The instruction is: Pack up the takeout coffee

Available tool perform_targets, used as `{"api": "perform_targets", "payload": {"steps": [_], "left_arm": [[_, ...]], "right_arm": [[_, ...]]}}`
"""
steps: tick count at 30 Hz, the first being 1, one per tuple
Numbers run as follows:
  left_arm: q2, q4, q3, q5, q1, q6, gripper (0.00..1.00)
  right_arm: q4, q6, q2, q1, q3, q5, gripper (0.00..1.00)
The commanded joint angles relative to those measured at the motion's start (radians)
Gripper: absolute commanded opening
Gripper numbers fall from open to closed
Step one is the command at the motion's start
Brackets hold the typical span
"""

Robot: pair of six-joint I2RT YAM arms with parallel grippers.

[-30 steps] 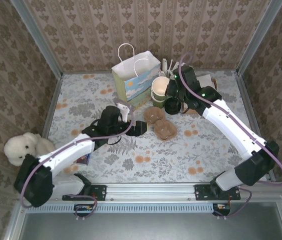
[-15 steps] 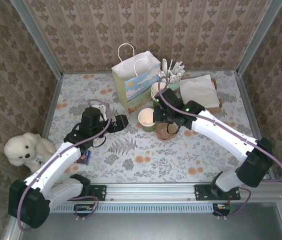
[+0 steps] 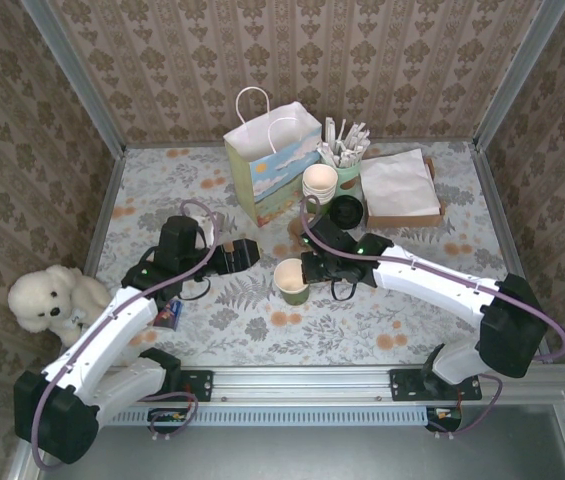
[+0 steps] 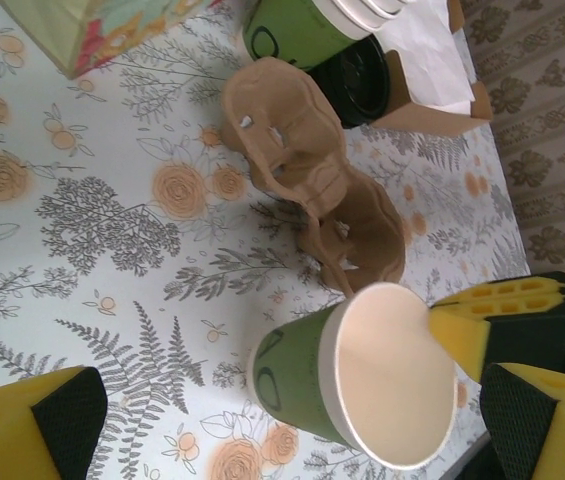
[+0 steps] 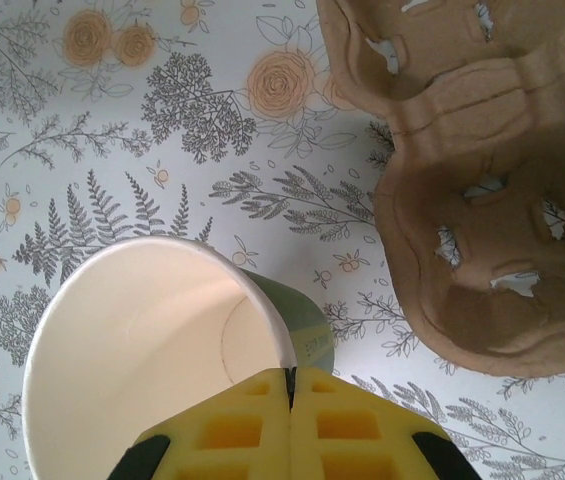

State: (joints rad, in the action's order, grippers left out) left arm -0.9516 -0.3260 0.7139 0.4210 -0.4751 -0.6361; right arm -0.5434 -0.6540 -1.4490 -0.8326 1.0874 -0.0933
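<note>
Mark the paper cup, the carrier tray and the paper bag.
paper cup (image 5: 142, 340): right wrist view, inner wall.
carrier tray (image 5: 502, 235): right wrist view, floor of a well.
paper bag (image 3: 267, 178): top view, printed front face.

The paper cup (image 5: 152, 330) is matt cream card inside, with a smoother green printed skin outside; the carrier tray (image 5: 482, 200) is brown moulded pulp, rough, fibrous and dull; the right gripper (image 5: 290, 385) is faced in yellow rubbery stuff, moulded in a waffle grid; the table (image 4: 82, 220) has a smooth floral print, faintly sheened; the bag (image 3: 267, 165) looks like printed coloured paper; the bear (image 3: 47, 298) is fluffy plush.
</note>
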Motion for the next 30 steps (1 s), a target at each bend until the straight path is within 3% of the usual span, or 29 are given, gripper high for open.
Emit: {"api": "perform_targets", "payload": {"steps": [1, 9, 18, 26, 30], "left_arm": [[0.019, -0.003, -0.003, 0.053, 0.008, 0.012, 1.0], [0.012, 0.054, -0.033, 0.087, 0.007, -0.005, 1.0], [-0.022, 0.01, -0.011, 0.129, 0.0, 0.042, 1.0], [-0.05, 0.045, -0.01, 0.115, -0.036, 0.035, 1.0], [-0.058, 0.077, -0.016, 0.1, -0.043, 0.019, 1.0]], "right_arm": [[0.082, -0.02, 0.045, -0.01, -0.039, -0.016, 0.0], [0.124, -0.018, 0.045, -0.011, -0.092, -0.037, 0.0], [0.133, -0.027, 0.044, -0.023, -0.12, -0.063, 0.01], [0.103, -0.015, 0.045, -0.023, -0.086, -0.073, 0.19], [0.082, -0.013, 0.052, -0.025, -0.07, -0.084, 0.33]]}}
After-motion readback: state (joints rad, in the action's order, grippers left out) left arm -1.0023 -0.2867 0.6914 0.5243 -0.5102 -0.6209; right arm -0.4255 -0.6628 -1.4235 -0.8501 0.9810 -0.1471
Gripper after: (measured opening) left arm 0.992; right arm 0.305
